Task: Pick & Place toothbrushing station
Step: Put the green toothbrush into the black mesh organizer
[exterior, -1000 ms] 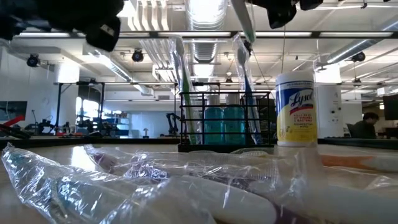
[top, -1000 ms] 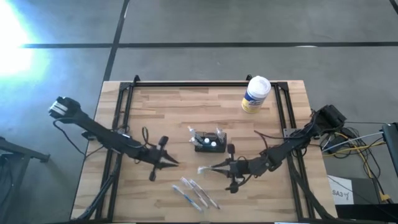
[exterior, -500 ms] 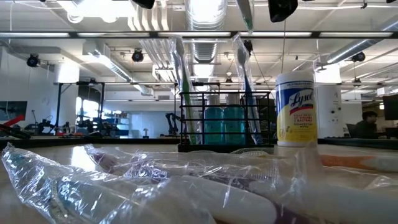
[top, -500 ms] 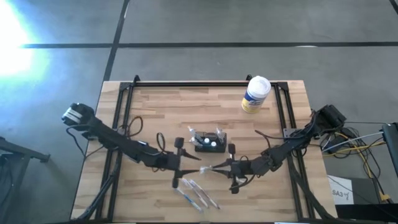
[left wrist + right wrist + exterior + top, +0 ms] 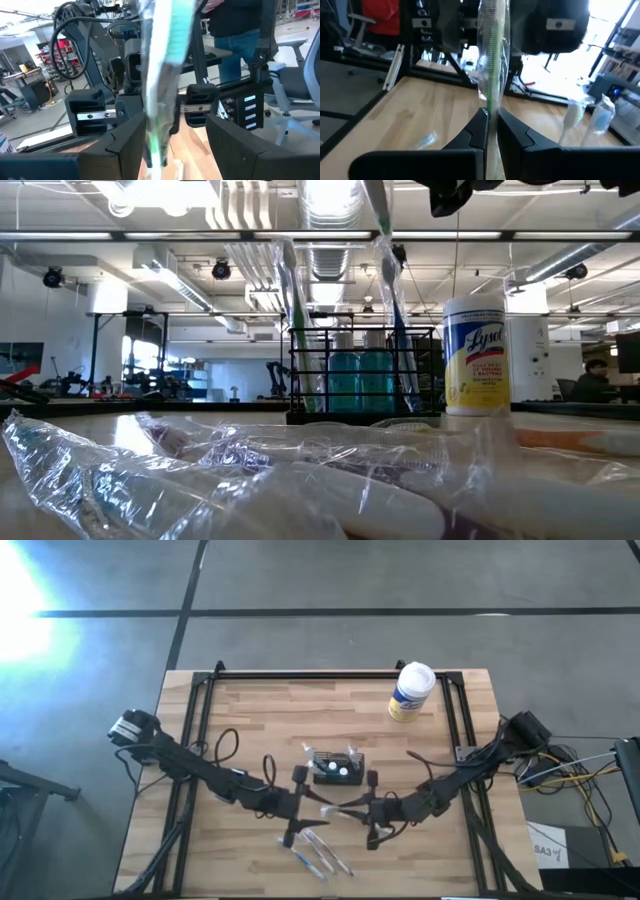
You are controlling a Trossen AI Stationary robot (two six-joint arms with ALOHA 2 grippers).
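My right gripper is shut on a toothbrush in a clear wrapper, held above the table's near middle. My left gripper faces it from the left. It is open, its fingers on either side of the wrapped toothbrush's head end, with no touch showing. The toothbrushing station, a small black slotted holder, stands on the table just beyond them with two toothbrushes upright in it. My right gripper pinches the wrapped toothbrush between its two fingers at the handle, wrapper and all. The fingers come in level from the table's right. The brush sticks out past the fingertips toward the left gripper, lifted clear of the table.
Several more wrapped toothbrushes lie on the wood near the front edge, filling the low view's foreground. A white-and-yellow wipes canister stands at the far right. A black frame borders the tabletop. A person stands off the table's right end.
My left gripper has gone up and toward the table's right, up to my right gripper, and has opened. Its fingers now flank the free end of the wrapped toothbrush. My right gripper has stayed in place, still shut on the brush.
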